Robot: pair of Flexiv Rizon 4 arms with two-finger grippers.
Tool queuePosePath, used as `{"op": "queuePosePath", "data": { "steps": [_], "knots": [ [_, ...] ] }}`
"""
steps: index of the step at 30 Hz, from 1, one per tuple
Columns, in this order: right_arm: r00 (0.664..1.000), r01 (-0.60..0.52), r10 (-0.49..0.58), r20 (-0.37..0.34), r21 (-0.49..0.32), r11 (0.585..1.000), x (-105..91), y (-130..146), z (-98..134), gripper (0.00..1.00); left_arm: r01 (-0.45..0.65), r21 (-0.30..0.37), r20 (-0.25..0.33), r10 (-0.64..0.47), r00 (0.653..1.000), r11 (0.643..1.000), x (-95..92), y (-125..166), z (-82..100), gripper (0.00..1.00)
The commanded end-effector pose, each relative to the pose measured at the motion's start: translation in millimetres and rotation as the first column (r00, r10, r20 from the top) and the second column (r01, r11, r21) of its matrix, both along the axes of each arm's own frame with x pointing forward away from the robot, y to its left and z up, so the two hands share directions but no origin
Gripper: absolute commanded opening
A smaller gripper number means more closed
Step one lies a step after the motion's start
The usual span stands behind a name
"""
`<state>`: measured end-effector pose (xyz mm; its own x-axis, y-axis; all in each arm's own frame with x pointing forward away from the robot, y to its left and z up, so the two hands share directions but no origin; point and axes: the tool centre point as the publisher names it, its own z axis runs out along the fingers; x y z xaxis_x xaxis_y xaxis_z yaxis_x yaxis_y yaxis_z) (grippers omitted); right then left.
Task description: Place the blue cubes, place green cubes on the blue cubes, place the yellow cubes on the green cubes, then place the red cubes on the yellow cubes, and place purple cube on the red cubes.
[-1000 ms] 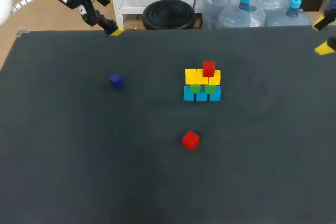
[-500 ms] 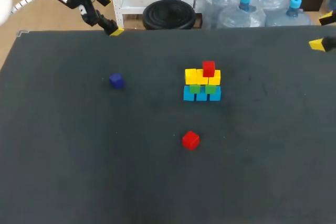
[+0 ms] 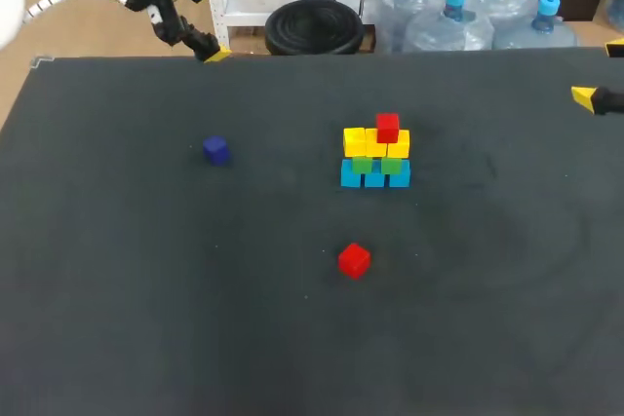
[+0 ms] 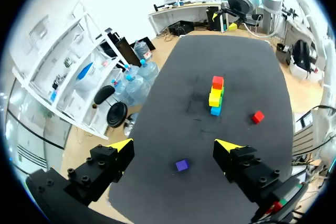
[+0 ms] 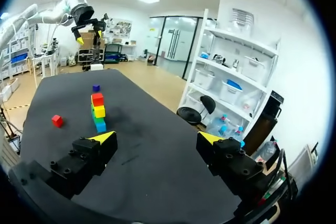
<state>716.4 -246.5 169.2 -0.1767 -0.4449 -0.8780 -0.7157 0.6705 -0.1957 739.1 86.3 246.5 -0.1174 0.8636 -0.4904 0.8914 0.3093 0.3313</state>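
Observation:
A stack stands mid-table: blue cubes (image 3: 375,177) at the bottom, green cubes (image 3: 376,165) on them, yellow cubes (image 3: 374,143) above, and one red cube (image 3: 387,128) on top towards the right. A second red cube (image 3: 354,260) lies loose in front of the stack. The purple cube (image 3: 215,150) sits alone to the left. My left gripper (image 3: 208,21) hangs open over the far left edge; in its own view it (image 4: 174,145) looks down on the purple cube (image 4: 181,165). My right gripper (image 3: 600,72) is open at the far right edge, empty (image 5: 157,138), facing the stack (image 5: 97,113).
The black table (image 3: 117,289) carries nothing besides the cubes. Wide bare cloth lies around the stack, along the front and on the right side.
My right gripper has shifted a little at the right edge, its lower tip moving inward and down. The left arm has barely moved. The cubes lie as before.

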Motion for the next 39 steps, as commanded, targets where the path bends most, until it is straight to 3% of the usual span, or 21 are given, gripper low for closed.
{"op": "queuePosePath", "data": {
  "steps": [1, 4, 9, 12, 15, 19, 22, 24, 30, 37, 39],
  "knots": [
    [1.000, 0.009, -0.009, -0.004, -0.009, 1.000, -1.2, 2, 1, 1.00, -0.007, 0.066, 0.060, 0.003, 0.998, 0.998, -17.2, -9, 10.6, 1.00],
    [1.000, 0.009, -0.009, -0.004, -0.009, 1.000, -1.2, 2, 1, 1.00, 0.011, 0.097, 0.050, -0.016, 0.999, 0.995, -29.4, -21, 3.7, 1.00],
    [1.000, 0.009, -0.009, -0.004, -0.009, 1.000, -1.2, 2, 1, 1.00, -0.025, 0.120, -0.016, 0.028, 0.999, 0.992, -55.5, -33, -28.8, 1.00],
    [1.000, 0.009, -0.009, -0.004, -0.009, 1.000, -1.2, 2, 1, 1.00, -0.078, 0.111, -0.090, 0.088, 0.992, 0.991, -78.0, -40, -45.7, 1.00],
    [1.000, 0.009, -0.009, -0.004, -0.009, 1.000, -1.2, 2, 1, 1.00, -0.106, 0.092, -0.127, 0.117, 0.985, 0.990, -102.1, -49, -54.4, 1.00],
    [1.000, 0.009, -0.009, -0.004, -0.009, 1.000, -1.2, 2, 1, 1.00, -0.074, 0.095, -0.178, 0.090, 0.980, 0.993, -123.4, -62, -70.1, 1.00],
    [1.000, 0.009, -0.009, -0.004, -0.009, 1.000, -1.2, 2, 1, 1.00, -0.049, 0.164, -0.293, 0.096, 0.951, 0.985, -134.4, -75, -81.4, 1.00],
    [1.000, 0.009, -0.009, -0.004, -0.009, 1.000, -1.2, 2, 1, 1.00, -0.066, 0.173, -0.364, 0.126, 0.923, 0.983, -141.3, -85, -88.4, 1.00],
    [1.000, 0.009, -0.009, -0.004, -0.009, 1.000, -1.2, 2, 1, 1.00, -0.107, 0.043, -0.469, 0.115, 0.876, 0.993, -156.3, -127, -104.4, 1.00],
    [1.000, 0.009, -0.009, -0.004, -0.009, 1.000, -1.2, 2, 1, 1.00, -0.193, -0.002, -0.554, 0.160, 0.817, 0.981, -181.6, -149, -140.2, 1.00],
    [1.000, 0.009, -0.009, -0.004, -0.009, 1.000, -1.2, 2, 1, 1.00, -0.177, 0.038, -0.540, 0.169, 0.825, 0.984, -187.0, -150, -147.7, 1.00]
  ]
}}
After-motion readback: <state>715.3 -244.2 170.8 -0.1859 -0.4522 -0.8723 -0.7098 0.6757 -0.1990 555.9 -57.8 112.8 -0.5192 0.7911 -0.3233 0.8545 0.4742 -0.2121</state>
